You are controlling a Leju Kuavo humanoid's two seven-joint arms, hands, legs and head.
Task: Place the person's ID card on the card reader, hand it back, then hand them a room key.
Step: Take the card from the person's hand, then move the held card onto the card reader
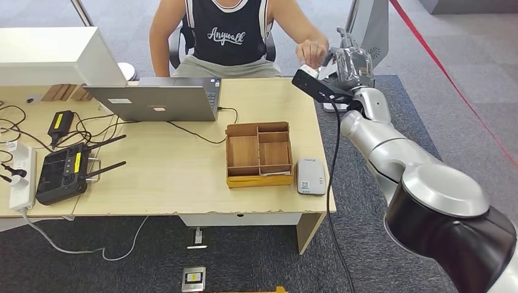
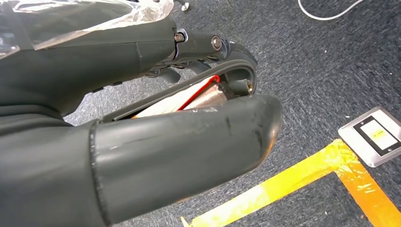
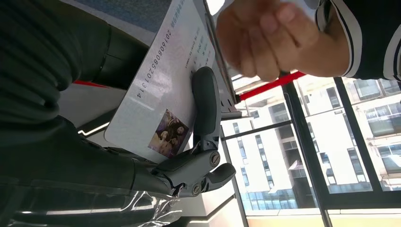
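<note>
My right hand (image 1: 353,61) reaches out past the table's far right corner toward the seated person (image 1: 232,33). It holds the white ID card (image 3: 163,87), which has a small photo and a printed number; one dark finger (image 3: 205,101) lies across its face. The person's hand (image 3: 267,35) is at the card's far end, also seen as the person's hand (image 1: 313,52) over the ID card (image 1: 309,71). The grey card reader (image 1: 311,176) lies on the table's front right. My left hand (image 2: 142,142) hangs low over the floor and holds nothing.
A wooden compartment box (image 1: 258,154) sits left of the reader. A laptop (image 1: 159,101), a black controller (image 1: 61,174), a power strip (image 1: 21,177) and cables cover the table's left half. Yellow tape (image 2: 302,175) and a metal floor socket (image 2: 376,135) lie on the carpet.
</note>
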